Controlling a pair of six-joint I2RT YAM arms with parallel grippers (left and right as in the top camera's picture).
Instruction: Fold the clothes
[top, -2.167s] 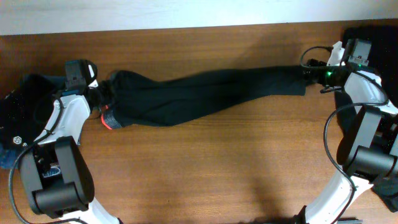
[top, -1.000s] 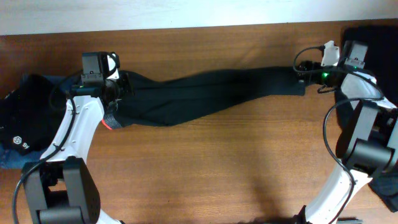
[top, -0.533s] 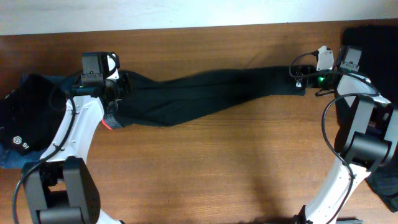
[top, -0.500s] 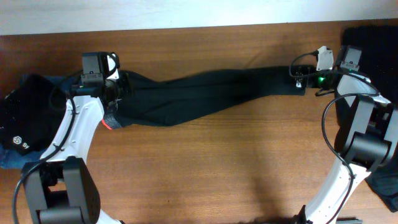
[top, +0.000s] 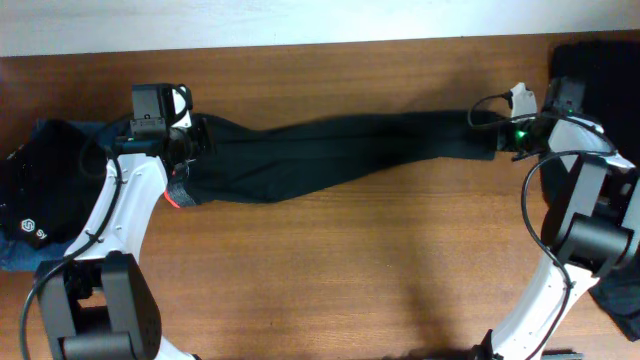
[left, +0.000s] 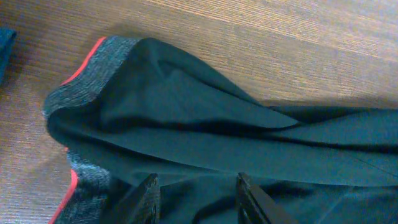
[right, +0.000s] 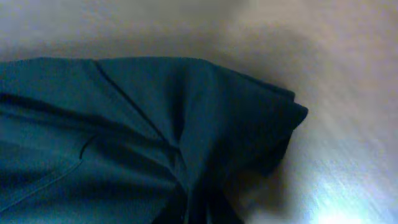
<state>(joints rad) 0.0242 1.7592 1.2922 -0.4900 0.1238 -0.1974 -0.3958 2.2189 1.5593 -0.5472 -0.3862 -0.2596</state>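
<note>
Long black trousers (top: 330, 150) lie stretched across the table, left to right. Their red-orange and grey waistband (top: 174, 190) is at the left end and shows in the left wrist view too (left: 93, 62). My left gripper (top: 196, 140) hovers above the waist end. Its fingers (left: 144, 198) are part open above the fabric with nothing between them. My right gripper (top: 497, 139) is shut on the leg end (right: 249, 118). There the cloth gathers into creases that run down to the jaws (right: 198, 211), whose fingers are lost in the dark.
A heap of dark clothes (top: 45, 195) with a bit of blue denim (top: 12, 255) lies at the left edge. More black fabric (top: 600, 65) sits at the back right corner. The table's far edge meets a white wall (top: 300, 20).
My right gripper has gone from open to shut on the leg end and drawn it slightly to the right. The left arm and the waist end have stayed put over the last second.
</note>
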